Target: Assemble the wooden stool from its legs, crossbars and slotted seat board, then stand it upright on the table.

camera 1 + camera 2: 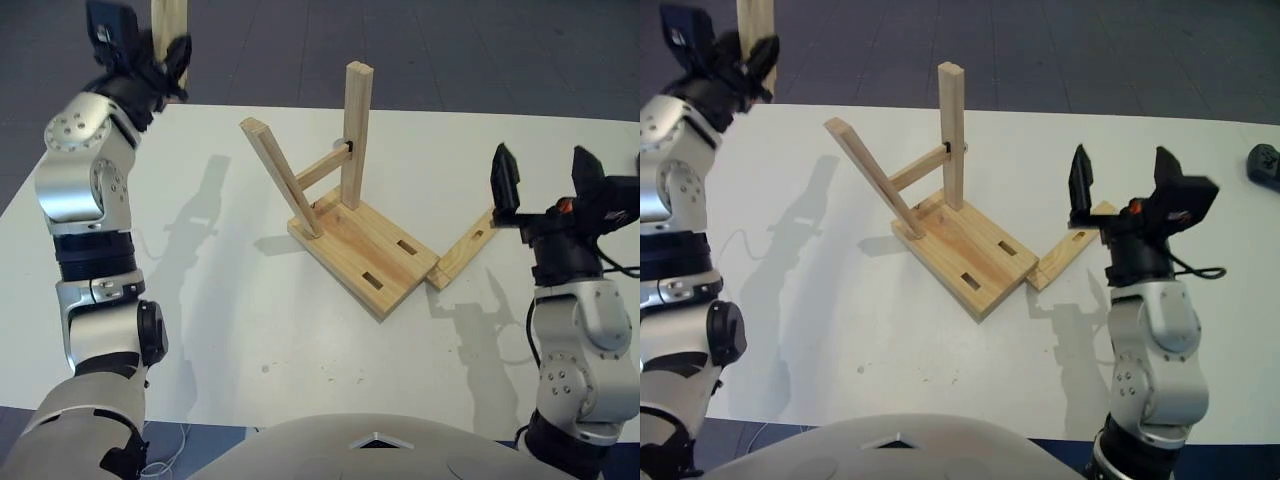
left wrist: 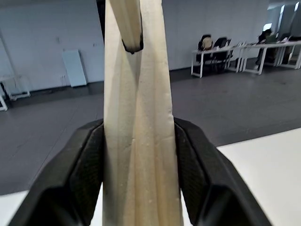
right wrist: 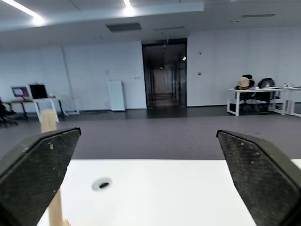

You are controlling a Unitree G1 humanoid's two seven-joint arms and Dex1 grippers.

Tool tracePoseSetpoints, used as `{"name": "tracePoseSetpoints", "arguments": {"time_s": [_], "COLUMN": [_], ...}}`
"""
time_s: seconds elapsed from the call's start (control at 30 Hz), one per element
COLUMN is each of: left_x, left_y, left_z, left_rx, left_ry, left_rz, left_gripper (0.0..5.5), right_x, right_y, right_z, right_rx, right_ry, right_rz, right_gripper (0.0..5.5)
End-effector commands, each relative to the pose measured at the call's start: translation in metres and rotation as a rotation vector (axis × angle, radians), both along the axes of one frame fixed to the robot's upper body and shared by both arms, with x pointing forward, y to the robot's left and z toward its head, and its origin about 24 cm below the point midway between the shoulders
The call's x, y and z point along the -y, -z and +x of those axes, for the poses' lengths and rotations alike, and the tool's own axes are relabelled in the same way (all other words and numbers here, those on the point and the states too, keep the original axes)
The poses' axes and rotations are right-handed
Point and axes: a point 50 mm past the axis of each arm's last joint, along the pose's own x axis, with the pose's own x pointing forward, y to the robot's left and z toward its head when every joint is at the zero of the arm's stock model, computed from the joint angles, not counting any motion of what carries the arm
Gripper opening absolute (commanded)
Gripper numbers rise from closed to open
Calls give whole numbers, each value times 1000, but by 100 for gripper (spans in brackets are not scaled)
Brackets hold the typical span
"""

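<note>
White table (image 1: 250,330): the slotted seat board (image 1: 375,255) lies mid-table with two legs (image 1: 357,130) standing in it, joined by a crossbar (image 1: 322,172). Left gripper (image 1: 170,58) clamps a third leg (image 2: 138,141) above the far-left corner; right gripper (image 1: 540,158) gapes wide near the right edge, by a loose wooden piece (image 1: 462,252)

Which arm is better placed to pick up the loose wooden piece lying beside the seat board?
Right. The right gripper is open right by the loose piece; the left gripper is shut on a leg, far off.
</note>
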Motion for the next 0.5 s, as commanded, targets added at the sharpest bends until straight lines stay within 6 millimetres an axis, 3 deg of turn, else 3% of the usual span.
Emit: {"name": "tracePoseSetpoints", "arguments": {"time_s": [0.03,0.13,0.27,0.4,0.5], "left_x": [67,102,145,167,170], "left_y": [-76,-68,-42,-20,-11], "left_z": [-18,-27,-44,-56,-63], "left_rx": [355,375,334,278,254], "left_ry": [348,505,746,854,874], "left_rz": [117,132,140,144,151], "left_gripper": [206,206,206,206,206], "right_x": [0,-20,-49,-59,-60], "right_y": [-96,-108,-102,-95,-94], "right_z": [25,31,34,37,35], "right_rx": [234,212,116,48,44], "right_ry": [-412,-570,-700,-670,-647], "right_rz": [289,379,453,428,420], "right_gripper": [540,540,540,540,540]}}
